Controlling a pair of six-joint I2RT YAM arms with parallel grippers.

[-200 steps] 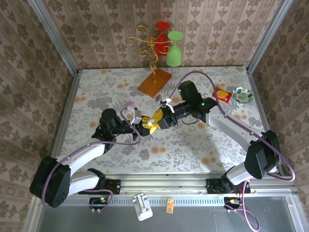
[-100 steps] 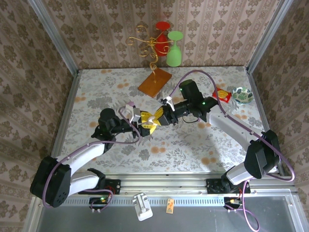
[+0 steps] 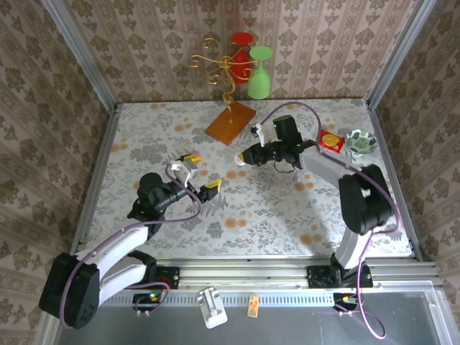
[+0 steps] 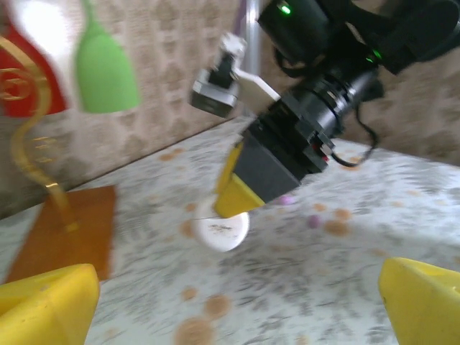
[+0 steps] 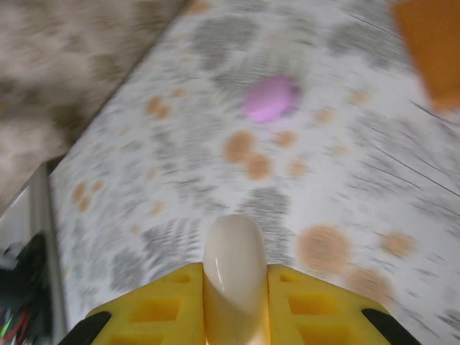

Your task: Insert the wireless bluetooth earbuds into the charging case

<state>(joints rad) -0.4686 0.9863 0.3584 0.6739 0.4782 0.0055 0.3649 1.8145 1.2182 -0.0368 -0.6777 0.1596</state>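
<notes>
Overhead, hemmed by wallpapered walls [image 3: 144,43] and metal rails [image 3: 97,172] on three sides, bare floral tabletop [image 3: 287,215] open across the near half; left gripper [image 3: 203,171] spread wide and empty left of centre, right gripper [image 3: 248,155] clamped on the white charging case [image 3: 241,158], near the wooden base [image 3: 230,122] of a gold wire stand [image 3: 215,61], green glass [image 3: 260,72] and red glass [image 3: 242,44] behind, red packet [image 3: 330,140] and small bowl [image 3: 361,141] far right, print too small to read. From the left wrist, yellow fingertips [image 4: 50,302] far apart, case low over the table. From the right wrist, case squeezed between yellow fingers [image 5: 154,309], blurred pink blob [image 5: 269,98] on open table beyond.
</notes>
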